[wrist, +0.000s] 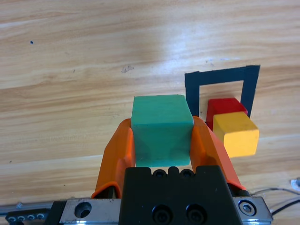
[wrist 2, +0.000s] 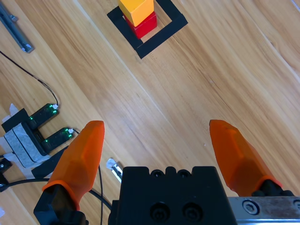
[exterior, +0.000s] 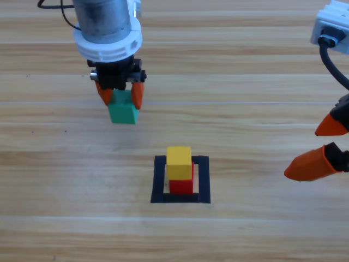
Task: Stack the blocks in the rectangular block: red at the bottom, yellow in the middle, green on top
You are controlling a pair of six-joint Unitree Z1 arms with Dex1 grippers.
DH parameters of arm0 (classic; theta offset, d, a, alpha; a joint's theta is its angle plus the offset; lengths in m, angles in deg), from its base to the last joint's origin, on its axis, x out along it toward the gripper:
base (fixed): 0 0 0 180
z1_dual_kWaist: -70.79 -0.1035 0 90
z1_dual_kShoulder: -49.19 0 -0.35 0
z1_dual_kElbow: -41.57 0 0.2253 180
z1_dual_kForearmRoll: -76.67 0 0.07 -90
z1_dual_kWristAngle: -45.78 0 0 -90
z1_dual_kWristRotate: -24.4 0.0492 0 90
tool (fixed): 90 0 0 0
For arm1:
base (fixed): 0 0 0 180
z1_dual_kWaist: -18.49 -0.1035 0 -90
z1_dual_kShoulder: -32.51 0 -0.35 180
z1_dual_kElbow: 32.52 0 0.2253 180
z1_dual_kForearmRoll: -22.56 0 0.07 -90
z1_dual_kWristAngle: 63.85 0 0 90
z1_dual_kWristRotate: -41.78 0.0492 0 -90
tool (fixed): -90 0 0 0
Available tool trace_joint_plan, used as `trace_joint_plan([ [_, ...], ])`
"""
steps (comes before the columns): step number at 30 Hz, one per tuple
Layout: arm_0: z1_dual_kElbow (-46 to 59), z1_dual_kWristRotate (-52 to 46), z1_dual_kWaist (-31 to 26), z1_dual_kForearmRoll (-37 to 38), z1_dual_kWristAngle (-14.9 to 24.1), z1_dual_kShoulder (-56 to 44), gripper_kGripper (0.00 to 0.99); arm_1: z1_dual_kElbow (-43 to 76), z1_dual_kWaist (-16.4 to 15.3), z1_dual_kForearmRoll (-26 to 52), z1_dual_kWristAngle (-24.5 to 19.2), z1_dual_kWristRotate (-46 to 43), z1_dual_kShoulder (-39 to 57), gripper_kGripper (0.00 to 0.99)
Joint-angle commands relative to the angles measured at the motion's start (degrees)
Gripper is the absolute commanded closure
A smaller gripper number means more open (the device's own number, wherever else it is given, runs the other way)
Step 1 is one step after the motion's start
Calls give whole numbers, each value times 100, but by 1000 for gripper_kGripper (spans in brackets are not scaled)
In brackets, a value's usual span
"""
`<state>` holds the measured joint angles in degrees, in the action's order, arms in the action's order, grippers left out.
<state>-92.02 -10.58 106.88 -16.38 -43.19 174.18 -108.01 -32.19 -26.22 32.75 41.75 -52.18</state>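
Inside the black-tape rectangular block (exterior: pixel 180 197) the yellow cube (exterior: pixel 179 162) sits on the red cube (exterior: pixel 181 186); both also show in the left wrist view as yellow (wrist: pixel 236 133) on red (wrist: pixel 223 107) within the tape outline (wrist: pixel 220 77), and in the right wrist view as yellow (wrist 2: pixel 136 10) over red (wrist 2: pixel 143 26). My left gripper (exterior: pixel 121 98) is shut on the green cube (exterior: pixel 122 111), up and to the left of the stack; the green cube (wrist: pixel 161 129) fills the space between the jaws. My right gripper (exterior: pixel 323 146) waits open at the right edge.
Black cables and a small electronic module with green lights (wrist 2: pixel 44 129) lie on the table near the right arm. A metal rail (wrist 2: pixel 14 28) shows at the far left of the right wrist view.
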Motion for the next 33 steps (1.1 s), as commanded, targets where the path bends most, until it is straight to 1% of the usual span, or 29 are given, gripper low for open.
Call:
trace_joint_plan([
  [1,-112,9,-41,-238,-33,-352,959,90,146,39,8,-59,-215,4],
  [5,-15,-475,337,-246,310,-625,972,90,146,39,8,-59,-215,4],
  [9,-42,-958,671,-246,530,-669,972,90,146,30,8,-59,-215,4],
  [10,-42,-1081,776,-238,635,-695,972,90,146,30,8,-59,-206,4],
  [12,-68,-1283,943,-238,705,-721,972,90,146,30,8,-59,-206,4],
  [19,-182,-1494,1163,-238,600,-449,972,90,146,30,8,-68,-206,4],
  [33,-560,-1714,1488,-238,626,193,972,81,146,30,8,-68,-241,4],
])
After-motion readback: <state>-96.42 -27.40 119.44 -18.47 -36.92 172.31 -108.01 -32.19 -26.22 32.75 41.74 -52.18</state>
